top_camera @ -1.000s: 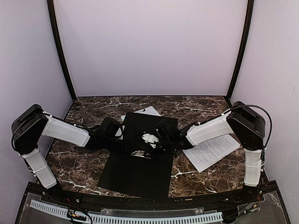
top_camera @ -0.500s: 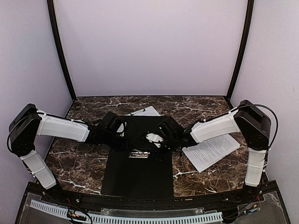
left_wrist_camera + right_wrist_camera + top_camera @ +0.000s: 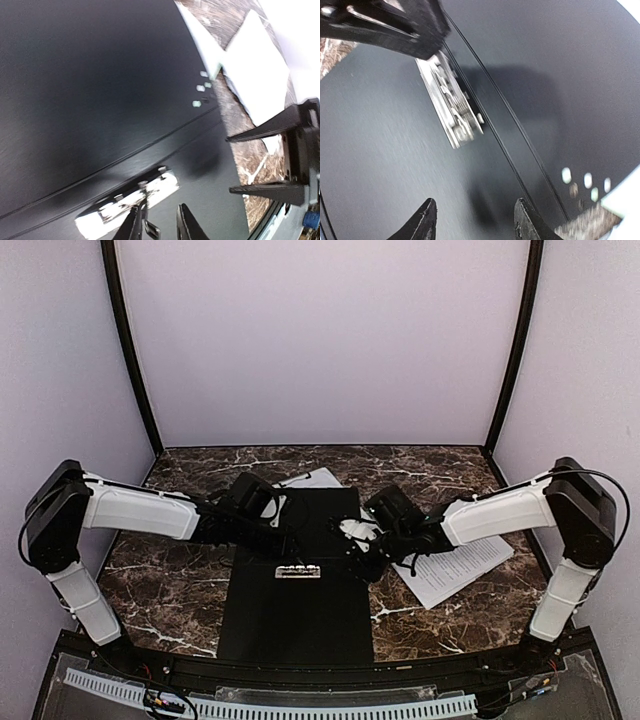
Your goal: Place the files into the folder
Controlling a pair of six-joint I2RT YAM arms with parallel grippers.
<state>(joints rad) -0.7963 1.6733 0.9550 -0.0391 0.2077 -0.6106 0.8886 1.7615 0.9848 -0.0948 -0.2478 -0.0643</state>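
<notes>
Folder (image 3: 290, 620) open flat, long axis near-far; L fingers (image 3: 133, 227) & R fingers (image 3: 426, 221) apart.

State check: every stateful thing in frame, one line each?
folder: open flat, black inside up
metal clip: on the fold, no paper in it
right sheet: on table, outside folder
far sheet: partly behind folder's far edge
left gripper: open, empty
right gripper: open, empty

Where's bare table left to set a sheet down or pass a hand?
Free: table near-left of the folder; near-right, in front of the right sheet; and the far-right corner. Crowded: the folder's middle, where the left gripper and right gripper meet by the metal clip.
</notes>
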